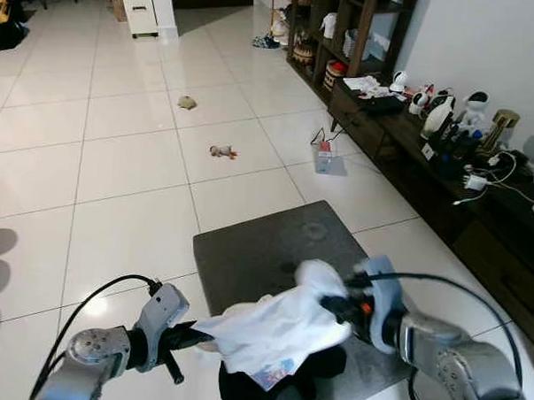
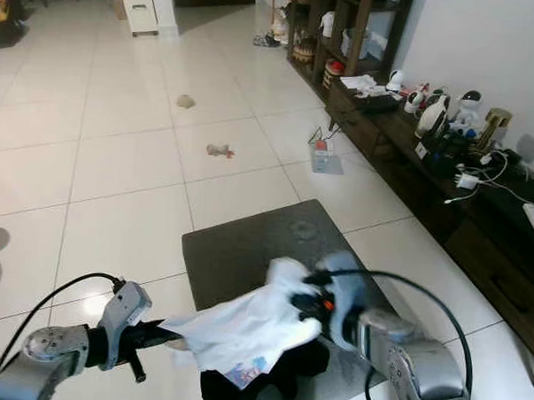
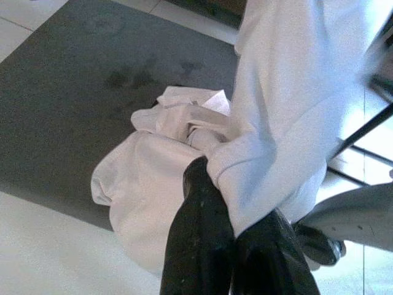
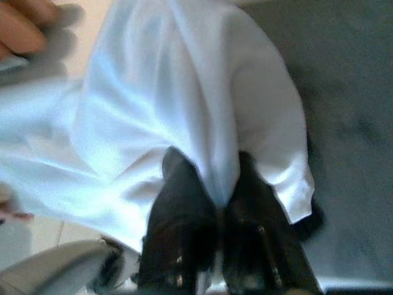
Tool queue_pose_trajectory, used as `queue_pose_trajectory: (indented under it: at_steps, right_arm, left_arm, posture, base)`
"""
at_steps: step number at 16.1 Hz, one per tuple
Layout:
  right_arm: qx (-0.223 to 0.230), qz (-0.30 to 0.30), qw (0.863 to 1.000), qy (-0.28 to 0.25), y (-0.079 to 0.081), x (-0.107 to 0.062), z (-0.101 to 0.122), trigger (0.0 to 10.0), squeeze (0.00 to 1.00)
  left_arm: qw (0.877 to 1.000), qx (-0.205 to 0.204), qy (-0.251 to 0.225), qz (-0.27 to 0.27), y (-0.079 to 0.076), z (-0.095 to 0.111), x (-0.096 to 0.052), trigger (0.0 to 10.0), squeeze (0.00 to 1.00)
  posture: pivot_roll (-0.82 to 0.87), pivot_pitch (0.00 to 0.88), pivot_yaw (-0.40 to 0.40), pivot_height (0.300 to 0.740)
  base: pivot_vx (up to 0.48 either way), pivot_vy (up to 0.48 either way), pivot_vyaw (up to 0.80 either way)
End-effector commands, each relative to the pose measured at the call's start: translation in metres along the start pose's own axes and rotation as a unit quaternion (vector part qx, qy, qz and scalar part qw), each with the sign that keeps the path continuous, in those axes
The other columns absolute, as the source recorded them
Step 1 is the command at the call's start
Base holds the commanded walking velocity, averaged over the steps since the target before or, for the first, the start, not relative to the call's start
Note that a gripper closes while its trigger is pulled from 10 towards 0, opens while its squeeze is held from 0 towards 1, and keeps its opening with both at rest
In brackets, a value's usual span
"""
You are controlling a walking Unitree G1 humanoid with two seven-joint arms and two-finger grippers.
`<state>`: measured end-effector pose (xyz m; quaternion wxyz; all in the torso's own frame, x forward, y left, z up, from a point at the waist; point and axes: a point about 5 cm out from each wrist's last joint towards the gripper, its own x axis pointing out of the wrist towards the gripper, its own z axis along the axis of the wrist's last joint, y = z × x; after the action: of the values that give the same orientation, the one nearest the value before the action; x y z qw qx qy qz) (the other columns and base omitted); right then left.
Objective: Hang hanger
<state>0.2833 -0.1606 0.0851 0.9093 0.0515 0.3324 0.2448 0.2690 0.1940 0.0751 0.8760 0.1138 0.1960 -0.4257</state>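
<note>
A white garment (image 1: 270,329) hangs stretched between my two grippers, low in front of me. My left gripper (image 1: 199,339) is shut on its left end; in the left wrist view the black fingers (image 3: 202,227) pinch a fold of the cloth. At its right end my right gripper (image 1: 333,305) is shut on a bunched part, with its fingers (image 4: 184,209) clamped around the fabric. Below the garment lie a dark cloth (image 1: 241,389) and a cream bundle (image 3: 141,184) on a grey padded surface (image 1: 265,244).
A low dark cabinet (image 1: 445,172) with toys, bottles and cables runs along the right wall, with open shelves (image 1: 345,26) behind it. Small items (image 1: 222,151) and a box (image 1: 325,158) lie on the white tile floor. A person's fingers (image 4: 18,24) show near the cloth.
</note>
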Motion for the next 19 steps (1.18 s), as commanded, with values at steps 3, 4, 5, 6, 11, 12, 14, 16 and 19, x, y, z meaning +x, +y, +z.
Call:
queue_pose_trajectory:
  at_steps: [3, 4, 5, 6, 11, 12, 14, 16, 19]
  right_arm:
    - [0.024, -0.077, 0.996, 0.033, -0.024, 0.003, -0.019, 7.5, 0.0]
    - [0.015, -0.083, 0.995, 0.048, -0.025, 0.005, -0.026, 10.0, 0.0]
    - [-0.018, -0.083, 0.995, 0.057, -0.022, 0.006, -0.029, 10.0, 0.53]
    - [-0.03, -0.076, 0.995, 0.056, -0.019, 0.006, -0.029, 10.0, 1.0]
    - [-0.103, -0.077, 0.989, 0.074, -0.019, -0.002, -0.035, 10.0, 1.0]
    - [-0.116, -0.075, 0.988, 0.072, -0.019, -0.004, -0.033, 10.0, 1.0]
    - [-0.136, -0.061, 0.988, 0.044, -0.014, -0.009, -0.022, 10.0, 1.0]
    - [-0.151, -0.018, 0.988, 0.009, -0.003, -0.022, -0.008, 10.0, 1.0]
    - [-0.212, 0.085, 0.974, 0.006, 0.025, -0.044, -0.007, 10.0, 1.0]
  left_arm:
    - [0.999, 0.01, 0.021, 0.029, 0.008, 0.014, -0.015, 0.0, 0.0]
    - [0.999, 0.004, 0.038, 0.032, 0.008, 0.015, -0.02, 0.0, 0.0]
    - [0.998, 0.004, 0.058, 0.039, 0.008, 0.013, -0.025, 0.0, 0.0]
    - [0.997, 0.002, 0.062, 0.038, 0.008, 0.013, -0.027, 0.0, 0.0]
    - [0.999, -0.006, 0.046, 0.02, 0.001, 0.026, -0.023, 0.0, 0.0]
    - [0.999, -0.005, 0.044, 0.019, 0.001, 0.028, -0.022, 0.0, 0.0]
    - [0.999, -0.004, 0.045, 0.018, 0.0, 0.029, -0.023, 0.0, 0.0]
    - [0.999, -0.006, 0.036, 0.028, 0.002, 0.032, -0.019, 0.0, 0.0]
    - [0.998, -0.043, -0.007, 0.041, 0.005, 0.045, 0.0, 0.0, 0.0]
  posture:
    - [-0.04, 0.139, -0.008, 0.74]
    - [-0.03, 0.143, 0.005, 0.74]
    - [-0.04, 0.151, 0.017, 0.74]
    - [-0.04, 0.155, 0.024, 0.74]
    - [-0.05, 0.164, 0.054, 0.74]
    - [-0.05, 0.163, 0.056, 0.74]
    - [-0.05, 0.161, 0.06, 0.74]
    - [-0.06, 0.154, 0.056, 0.74]
    - [-0.07, 0.143, 0.049, 0.74]
  base:
    - [0.0, 0.0, 0.0]
    - [0.0, 0.0, 0.0]
    - [0.0, 0.0, 0.0]
    - [0.0, 0.0, 0.0]
    - [0.0, 0.0, 0.0]
    - [0.0, 0.0, 0.0]
    - [0.0, 0.0, 0.0]
    - [0.0, 0.0, 0.0]
    - [0.0, 0.0, 0.0]
